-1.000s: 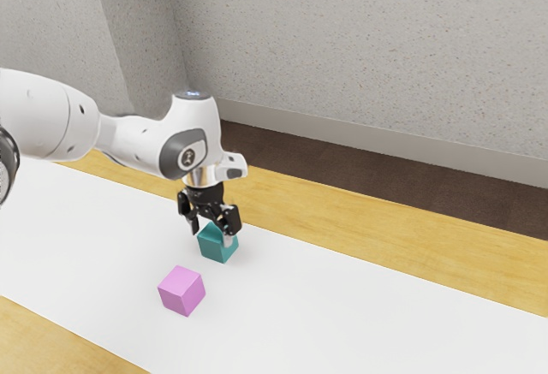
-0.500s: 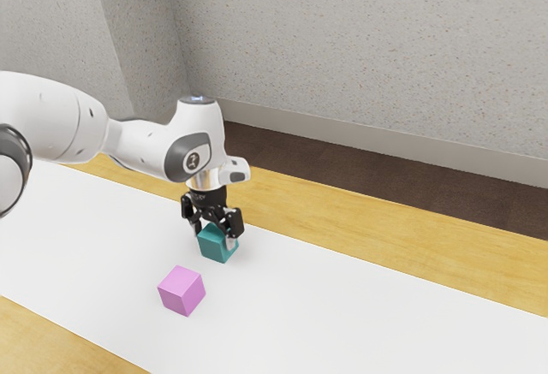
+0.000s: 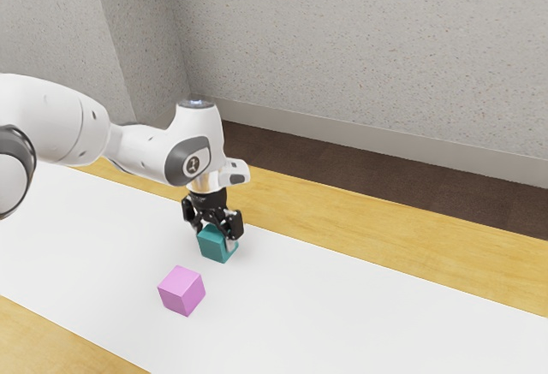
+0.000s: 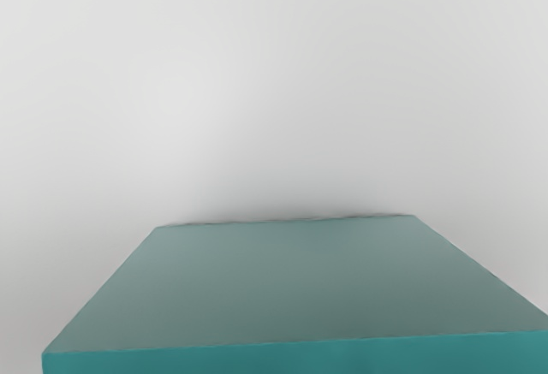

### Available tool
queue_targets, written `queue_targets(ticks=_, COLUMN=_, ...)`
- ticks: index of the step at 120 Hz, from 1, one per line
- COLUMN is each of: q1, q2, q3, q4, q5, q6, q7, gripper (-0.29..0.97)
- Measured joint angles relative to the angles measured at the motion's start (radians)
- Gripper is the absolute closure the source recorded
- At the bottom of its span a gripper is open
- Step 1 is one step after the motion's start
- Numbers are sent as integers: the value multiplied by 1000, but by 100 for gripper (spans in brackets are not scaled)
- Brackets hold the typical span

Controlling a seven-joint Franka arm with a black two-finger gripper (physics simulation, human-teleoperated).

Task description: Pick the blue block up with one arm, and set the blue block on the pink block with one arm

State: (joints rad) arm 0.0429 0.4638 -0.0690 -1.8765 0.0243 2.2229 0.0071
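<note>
1. The blue block (image 3: 217, 251) sat flat on the white tabletop (image 3: 360, 297), near the pink block (image 3: 181, 290) but apart from it, and was not yet lifted.
2. The fingers (image 3: 217, 235) hung straight down and straddled its top from two sides, likely so that a squeeze would catch opposite faces squarely. Whether they already gripped it or stood open, I could not tell.
3. The exterior view gave the layout: the pink block lay nearer the camera, the spot to carry to.
4. The wrist view gave what the side angle hid: the blue block's top (image 4: 291, 288) lay level right under the hand, with pale tabletop (image 4: 257, 92) beyond.
</note>
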Motion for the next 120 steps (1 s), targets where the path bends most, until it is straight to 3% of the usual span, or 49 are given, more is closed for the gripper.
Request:
queue_targets(ticks=23, q1=-1, q2=1, q3=0, q4=2, q5=-1, q6=11, q7=0, gripper=18)
queue_targets(ticks=87, q1=3, q2=-41, q3=-2, q4=5, q5=-10, q6=14, q7=-2, gripper=29)
queue_targets(ticks=98, q1=3, q2=-74, q3=-3, q4=-6, q5=-9, q6=5, q7=-3, gripper=30)
queue_targets(ticks=120, q1=5, q2=-264, q3=-9, q4=-155, q5=-10, q6=-22, q7=-6, gripper=29)
